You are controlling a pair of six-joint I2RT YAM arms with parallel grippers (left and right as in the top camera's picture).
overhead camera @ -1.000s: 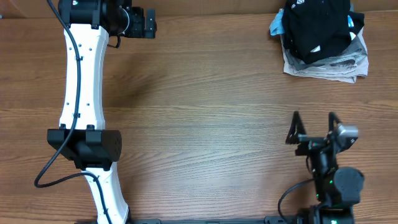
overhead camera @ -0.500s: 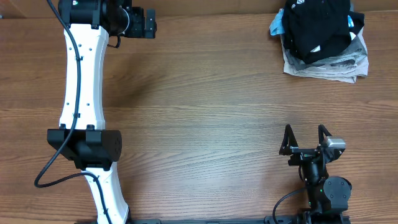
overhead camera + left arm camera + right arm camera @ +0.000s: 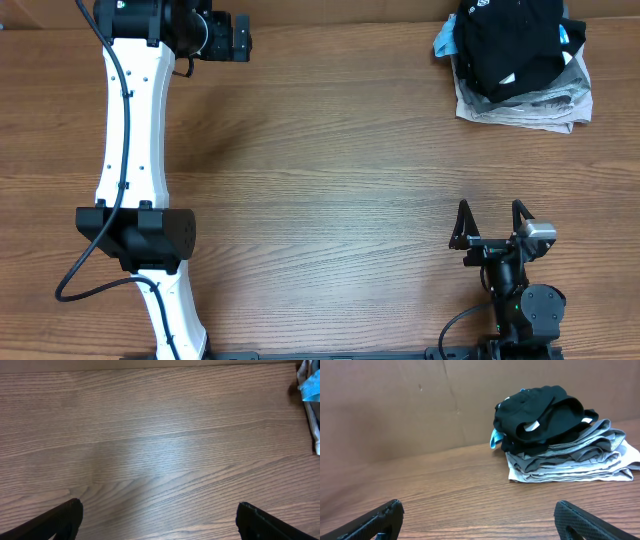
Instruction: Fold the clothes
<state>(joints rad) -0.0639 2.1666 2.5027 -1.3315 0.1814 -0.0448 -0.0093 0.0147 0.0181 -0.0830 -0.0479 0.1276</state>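
Observation:
The black garment (image 3: 510, 40) lies crumpled on top of a stack of folded fabric at the table's far right corner. It also shows in the right wrist view (image 3: 540, 412), with a small white label showing. My right gripper (image 3: 490, 212) is open and empty near the front right, well short of the stack; its fingertips frame bare wood in the right wrist view (image 3: 477, 512). My left gripper (image 3: 240, 37) is at the far left of the table, open and empty over bare wood in the left wrist view (image 3: 157, 515).
A grey-white folded fabric stack (image 3: 525, 105) lies under the black garment, with a light blue piece (image 3: 445, 42) at its left side. The wooden table (image 3: 330, 180) stretches between the arms. A brown wall (image 3: 395, 405) stands behind the stack.
My right gripper drew back toward the table's front edge between the earliest frame and half a second ago, then held still. The left arm and the clothes have not moved.

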